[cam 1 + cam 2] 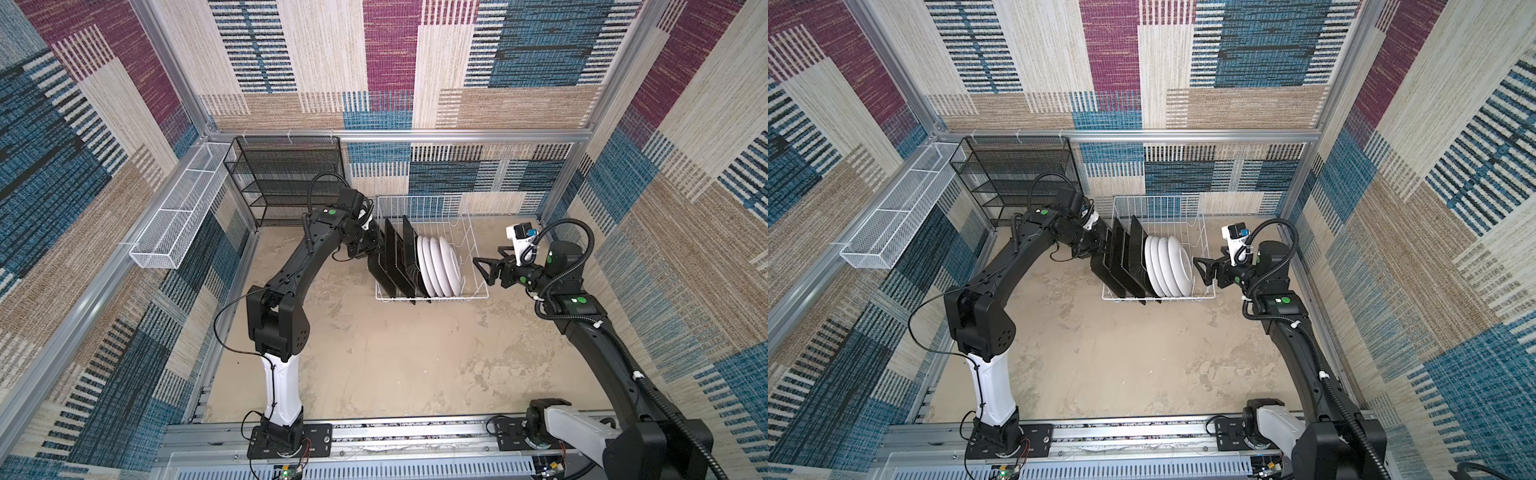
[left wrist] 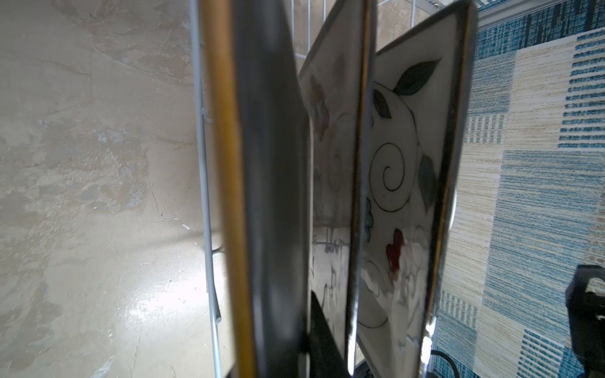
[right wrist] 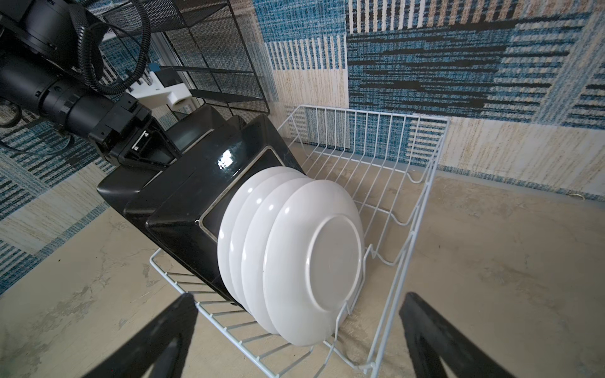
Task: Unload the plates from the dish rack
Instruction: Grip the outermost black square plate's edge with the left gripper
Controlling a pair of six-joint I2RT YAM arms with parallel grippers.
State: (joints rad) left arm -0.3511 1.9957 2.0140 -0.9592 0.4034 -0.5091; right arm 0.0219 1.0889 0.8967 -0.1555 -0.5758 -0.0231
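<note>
Bright, even light; soft shadows. Glare spot on a glossy black square plate point(image 3: 226, 160); sheen on the mottled beige worktop point(image 2: 154, 294) beside the white wire dish rack point(image 2: 202, 147). Left wrist view blurred close-up.

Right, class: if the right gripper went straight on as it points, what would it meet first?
Likely the back of the nearest round white plate in the dish rack; the open right gripper seems to clear the rack's side wires, though depth is unclear.

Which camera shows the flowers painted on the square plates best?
The left wrist view: the square plates stand close, cream fronts with leaves, swirls and a red flower showing. Both top views and the right wrist view show only their black backs.
</note>
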